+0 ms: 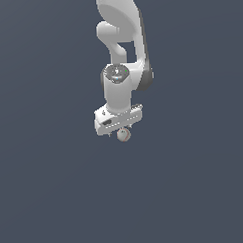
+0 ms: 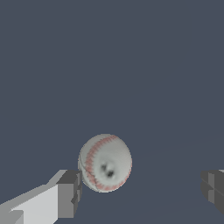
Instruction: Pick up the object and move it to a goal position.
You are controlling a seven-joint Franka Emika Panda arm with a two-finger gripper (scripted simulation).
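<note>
Ball (image 2: 105, 162) round, no long axis, red seam arcing around face; beside one finger (image 2: 70, 194). Tool (image 2: 142, 190) spread wide, gripping nothing.

Flat, even simulator light — dim slate backdrop, no cast shadows, slightly soft renders.

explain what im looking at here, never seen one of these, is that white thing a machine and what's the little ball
Yes, the white shape is a simulated robot arm. One picture looks at the scene from outside; the other comes from a camera on its wrist, looking out past its gripper. The small off-white ball with reddish seams sits between the two grey fingers, close beside one and well apart from the other, so the gripper is open and nothing is held. Everything else is a plain dark grey surface.
</note>
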